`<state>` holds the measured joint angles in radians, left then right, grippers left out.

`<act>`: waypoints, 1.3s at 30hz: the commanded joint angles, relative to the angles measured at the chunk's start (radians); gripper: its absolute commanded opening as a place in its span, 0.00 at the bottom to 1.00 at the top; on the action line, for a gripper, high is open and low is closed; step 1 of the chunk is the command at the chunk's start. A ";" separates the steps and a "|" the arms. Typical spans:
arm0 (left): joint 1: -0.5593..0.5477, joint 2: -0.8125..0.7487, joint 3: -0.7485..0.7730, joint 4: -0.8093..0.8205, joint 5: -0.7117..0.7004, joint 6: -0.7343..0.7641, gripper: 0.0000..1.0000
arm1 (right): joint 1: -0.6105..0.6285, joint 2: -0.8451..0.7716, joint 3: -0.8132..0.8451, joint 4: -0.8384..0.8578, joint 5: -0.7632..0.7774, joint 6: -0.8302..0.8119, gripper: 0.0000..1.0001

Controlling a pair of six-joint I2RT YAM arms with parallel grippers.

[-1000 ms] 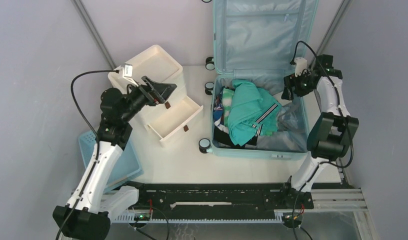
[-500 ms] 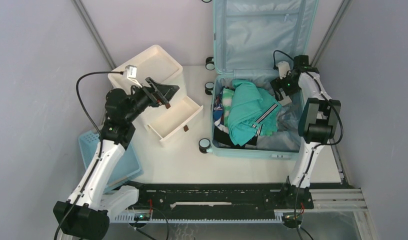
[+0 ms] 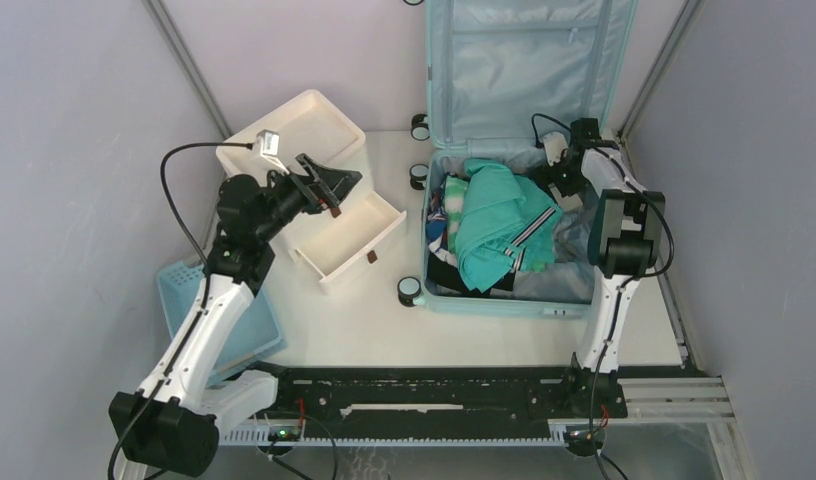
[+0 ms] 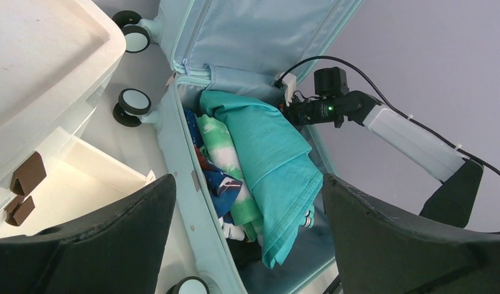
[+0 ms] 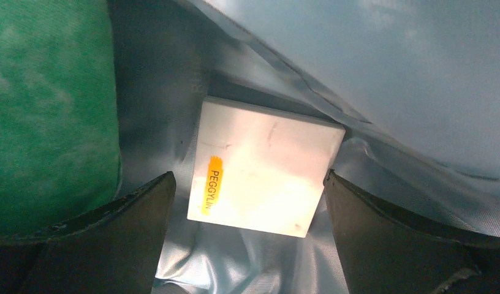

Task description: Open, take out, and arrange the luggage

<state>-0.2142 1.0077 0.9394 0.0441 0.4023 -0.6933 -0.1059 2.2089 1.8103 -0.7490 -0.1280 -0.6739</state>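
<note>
Closest to the arms, a small blue plastic basket with lattice sides (image 3: 259, 340) sits at the left edge of the white table (image 3: 384, 320). Behind it is a white drawer box with brown handles (image 3: 296, 125), with one drawer pulled out. The left gripper (image 3: 329, 188) hangs above that drawer, fingers spread wide and holding nothing.

Further back on the right lies the big light-blue hard suitcase (image 3: 514, 303). Its lid is up, so I think the opening is done and the taking out is the step now. A folded teal cloth (image 3: 494, 225) lies on top of other clothes.

At the far corner of the suitcase, the right gripper (image 5: 247, 233) points down at a flat white box with an orange label (image 5: 266, 165). Its fingers are spread on both sides, gripping nothing. Next it likely needs to go lower and squeeze the box.

The shiny lining lies beyond the box's far edge. I cannot tell how thick the box is. The clothes hide whatever lies under them, and the lid's top is cut off.
</note>
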 commanded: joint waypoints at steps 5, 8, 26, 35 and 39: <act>-0.007 0.015 -0.018 0.054 -0.005 -0.015 0.91 | -0.025 0.013 0.000 0.077 0.153 0.013 1.00; -0.008 0.017 -0.018 0.057 -0.007 -0.018 0.91 | -0.024 -0.028 -0.044 0.111 0.177 0.016 1.00; -0.026 0.034 -0.009 0.069 -0.008 -0.034 0.91 | -0.047 0.018 -0.103 0.103 0.139 0.100 0.96; -0.043 0.038 -0.007 0.072 -0.018 -0.038 0.91 | -0.067 -0.025 -0.158 0.099 0.080 0.127 0.87; -0.050 0.043 0.005 0.073 -0.016 -0.038 0.90 | -0.067 -0.034 -0.160 0.092 0.053 0.127 0.70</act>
<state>-0.2527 1.0492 0.9367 0.0666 0.3931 -0.7189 -0.1154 2.1792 1.6905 -0.5957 -0.0998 -0.5877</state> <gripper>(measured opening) 0.908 0.816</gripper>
